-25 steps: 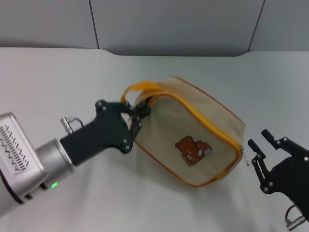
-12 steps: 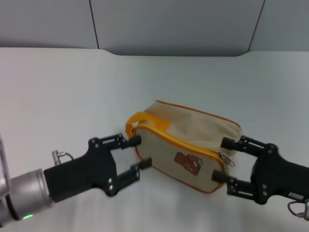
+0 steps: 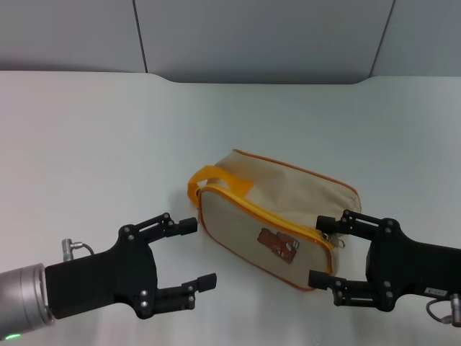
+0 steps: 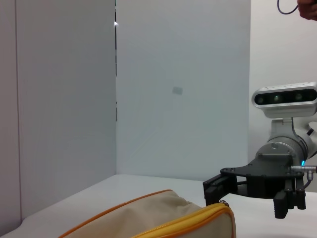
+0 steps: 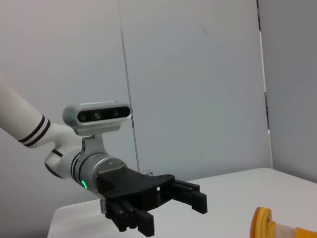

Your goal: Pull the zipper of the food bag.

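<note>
The beige food bag lies on the white table with its bear patch facing me and its orange loop handle at the left end. The orange-yellow zipper runs along the top front edge, and its silver pull tab hangs at the right end. My right gripper is open, its fingers on either side of the bag's right end, the far finger right by the pull tab. My left gripper is open and empty just left of the bag. The left wrist view shows the bag, the pull tab and the right gripper.
The white table extends to a grey wall behind. The right wrist view shows my left gripper and the bag's orange handle end. Nothing else lies near the bag.
My left gripper let go of the bag's handle end, opened and drew back. The bag dropped flat onto the table. My right gripper moved in around the bag's right end.
</note>
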